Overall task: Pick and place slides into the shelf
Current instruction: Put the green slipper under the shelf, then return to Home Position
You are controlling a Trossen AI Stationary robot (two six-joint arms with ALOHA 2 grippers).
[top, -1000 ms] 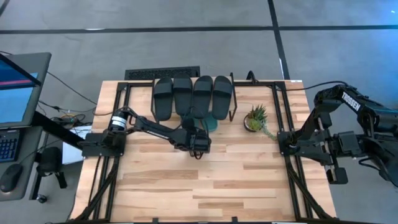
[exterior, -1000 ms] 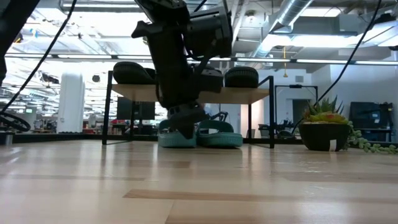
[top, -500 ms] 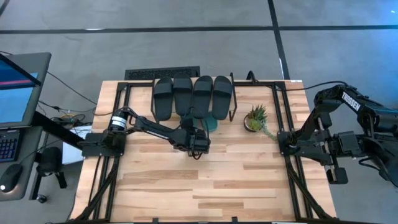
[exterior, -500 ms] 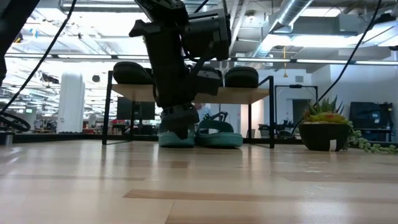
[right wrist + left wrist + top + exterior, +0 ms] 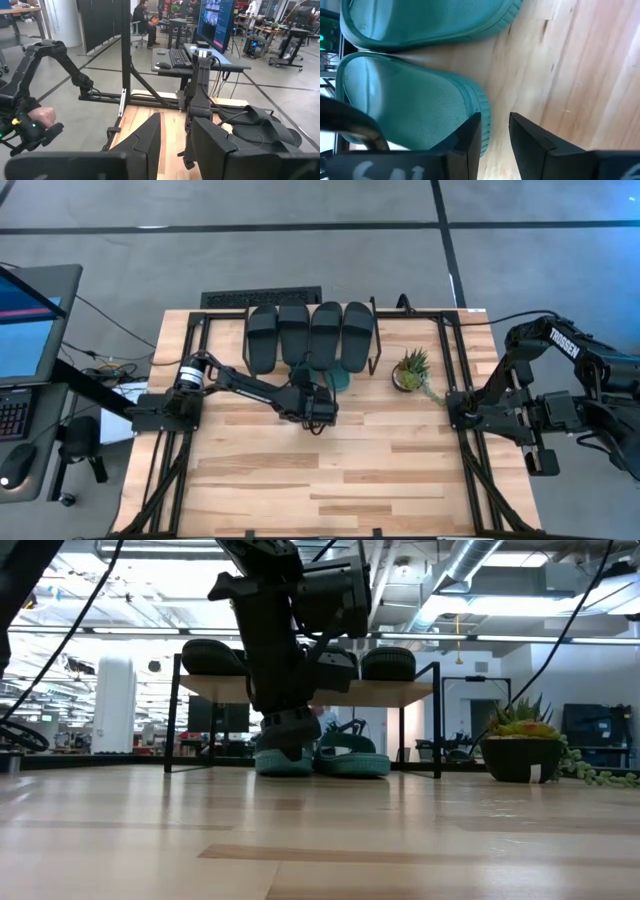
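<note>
- Left wrist view only: left gripper [image 5: 495,135] fingers spread, one tip at the rim of a teal slide [image 5: 415,115]; 2nd teal slide [image 5: 430,20] beside it.
- High view: 4 black slides [image 5: 310,332] atop shelf [image 5: 374,340], upper centre; teal pair mostly hidden.
- Right gripper [image 5: 175,135] parked at right edge, jaws apart, prob. empty.

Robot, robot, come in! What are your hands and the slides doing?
Left gripper open at a teal slide's edge under the shelf. Right gripper waits aside, empty. Four black slides on top.
</note>
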